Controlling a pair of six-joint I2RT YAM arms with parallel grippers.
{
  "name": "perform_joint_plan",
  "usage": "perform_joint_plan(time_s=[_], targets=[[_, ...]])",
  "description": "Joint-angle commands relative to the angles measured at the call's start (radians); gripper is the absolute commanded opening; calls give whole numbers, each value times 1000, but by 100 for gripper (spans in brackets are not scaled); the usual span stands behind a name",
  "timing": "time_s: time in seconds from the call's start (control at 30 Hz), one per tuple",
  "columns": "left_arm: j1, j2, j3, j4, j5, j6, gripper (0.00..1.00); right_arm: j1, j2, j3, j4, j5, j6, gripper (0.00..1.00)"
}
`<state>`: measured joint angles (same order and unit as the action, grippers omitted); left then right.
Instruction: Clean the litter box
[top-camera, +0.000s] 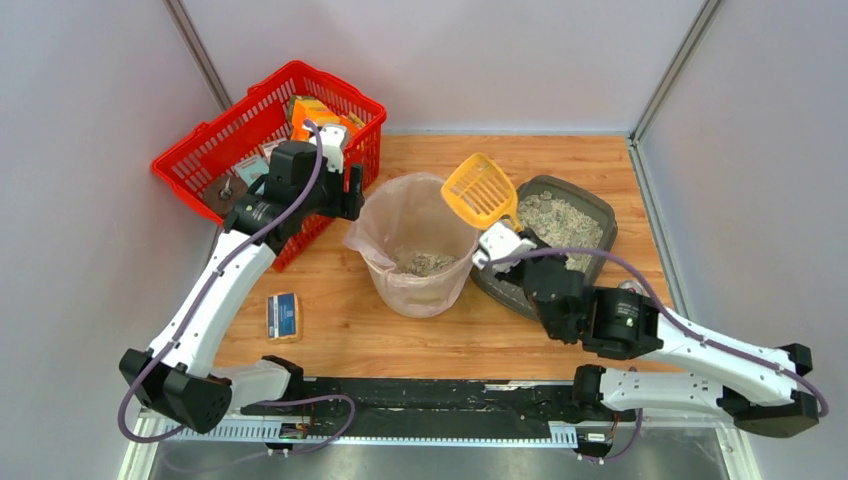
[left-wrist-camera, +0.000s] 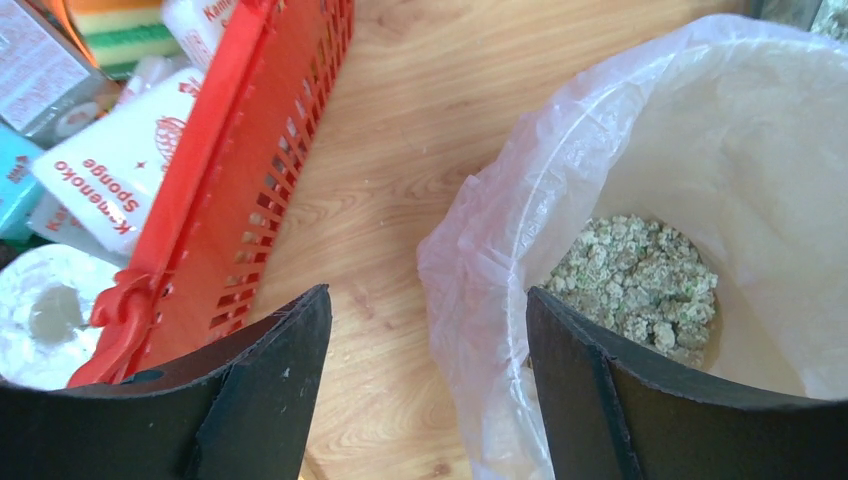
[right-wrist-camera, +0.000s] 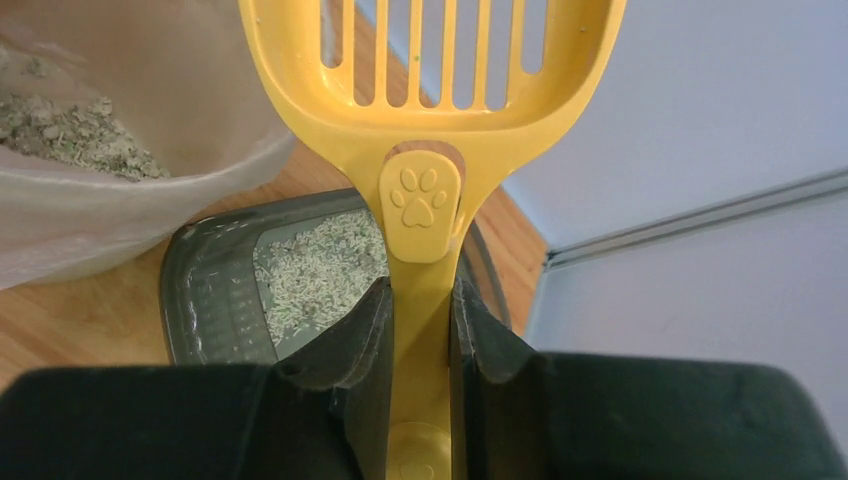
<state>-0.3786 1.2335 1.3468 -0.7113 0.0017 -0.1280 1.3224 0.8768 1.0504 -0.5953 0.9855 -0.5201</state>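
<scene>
- Nearest the lens in the right wrist view, the right gripper (right-wrist-camera: 420, 340) fills the bottom of the frame, its two dark fingers clamped on the handle of the yellow scoop (right-wrist-camera: 420, 195).
- The scoop's slotted head rises to the top centre of that frame, and no litter shows on the visible slots.
- In the left wrist view, the left gripper (left-wrist-camera: 430, 300) sits at the bottom edge with its fingers wide apart and bare wood and part of the bin's clear bag between them.
- The litter box (right-wrist-camera: 215, 300) lies behind the scoop handle, left of centre. Pale litter covers part of its floor, and the dark grey bottom is bare at the left.
- In the overhead view it sits right of centre on the table (top-camera: 600, 160), just beside the bin (top-camera: 415, 290).
- The bin stands at the middle of the frame, lined with a clear bag, with litter clumps (left-wrist-camera: 635, 280) at its bottom.
- The red basket (top-camera: 205, 165) is at the upper left, holding a sponge pack (left-wrist-camera: 110, 190) among other goods.
- A small packet (top-camera: 284, 315) lies on the wood at lower left.
</scene>
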Motion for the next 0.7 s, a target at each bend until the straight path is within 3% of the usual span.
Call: perform_joint_plan(time_s=[0.0, 0.23, 0.43, 0.67], targets=[[1, -55, -18, 67, -40, 4, 79, -175, -33, 88, -132, -209, 337, 0], [1, -52, -15, 64, -37, 4, 79, -596, -30, 73, -212, -631, 580, 0], [1, -49, -14, 62, -32, -1, 79, -803, -12, -9, -245, -744, 732, 0], [1, -48, -8, 56, -17, -5, 79, -1051, 72, -53, -333, -1094, 856, 0]])
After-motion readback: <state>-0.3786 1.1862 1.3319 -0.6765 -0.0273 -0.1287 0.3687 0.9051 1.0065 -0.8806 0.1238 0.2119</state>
